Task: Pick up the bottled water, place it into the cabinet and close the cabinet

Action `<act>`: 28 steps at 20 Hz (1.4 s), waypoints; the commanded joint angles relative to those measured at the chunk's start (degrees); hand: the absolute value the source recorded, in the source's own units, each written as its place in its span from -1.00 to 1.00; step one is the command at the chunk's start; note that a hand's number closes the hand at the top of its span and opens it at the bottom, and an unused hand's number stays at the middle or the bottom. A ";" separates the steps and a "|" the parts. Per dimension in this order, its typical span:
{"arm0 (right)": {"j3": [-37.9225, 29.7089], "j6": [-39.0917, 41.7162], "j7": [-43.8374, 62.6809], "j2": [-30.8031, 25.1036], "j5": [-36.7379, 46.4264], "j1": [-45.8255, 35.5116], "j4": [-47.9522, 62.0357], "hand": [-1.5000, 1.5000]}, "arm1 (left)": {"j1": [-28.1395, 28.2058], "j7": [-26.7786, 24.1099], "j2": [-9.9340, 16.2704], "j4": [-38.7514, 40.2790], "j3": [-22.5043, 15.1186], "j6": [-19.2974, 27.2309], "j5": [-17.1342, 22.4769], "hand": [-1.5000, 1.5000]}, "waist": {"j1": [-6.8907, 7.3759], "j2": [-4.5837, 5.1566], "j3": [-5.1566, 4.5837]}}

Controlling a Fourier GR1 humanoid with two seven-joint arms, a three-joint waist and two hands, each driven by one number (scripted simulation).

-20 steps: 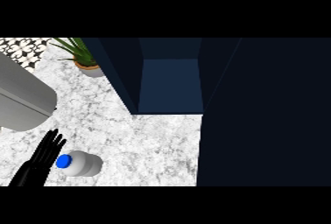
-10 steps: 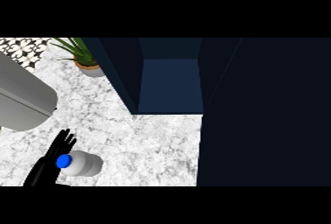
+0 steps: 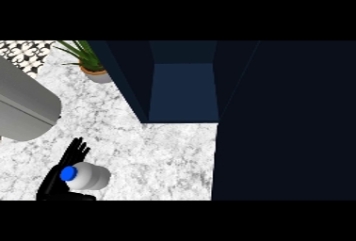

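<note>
The left hand (image 3: 61, 175) shows at the near left of the counter (image 3: 167, 155), its fingers straight and spread, pointing away. It lies just left of the bottle (image 3: 89, 176), touching or almost touching it; whether any finger is behind the bottle cannot be told. The bottle, pale with a blue cap (image 3: 67, 173), rests on the counter with the cap towards the hand. Far left of it stands a large grey rounded appliance (image 3: 24, 106). Beyond, at the far edge, is a potted plant (image 3: 89, 63). To the right, the cabinet (image 3: 182, 94) stands open, its blue inside bare. Its dark door (image 3: 285, 122) fills the right side.
</note>
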 commanded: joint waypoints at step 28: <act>0.80 -0.84 -2.22 0.18 1.06 -1.52 4.48 -1.00 | -5.43 -7.18 -4.50 10.34 -5.92 -10.21 0.34 1.00 | -0.02 0.09 -0.06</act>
